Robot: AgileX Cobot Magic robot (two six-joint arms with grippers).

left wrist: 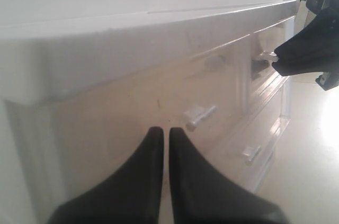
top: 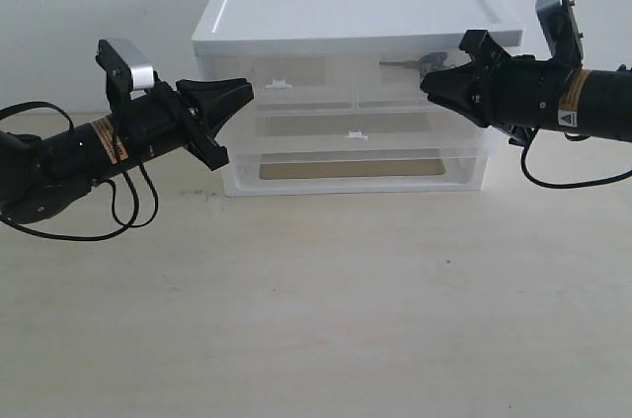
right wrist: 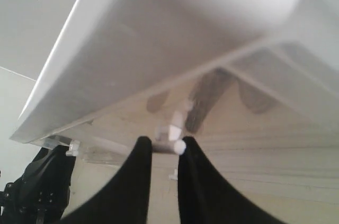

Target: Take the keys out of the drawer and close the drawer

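Keys (top: 420, 64) lie inside the drawer (top: 390, 82), a dark shape behind its translucent front. The drawer looks flush with its twin, the left small drawer (top: 281, 77), so nothing seems done yet: pull-out, retrieval and closing remain. The right hand (right wrist: 165, 147) is narrowed onto the drawer's white tab and appears to pinch it. The left hand (left wrist: 165, 134) hovers before the left drawer, fingers nearly together, empty. The closed front blocks access. The cabinet (top: 346, 3) stands on the table (top: 316, 319).
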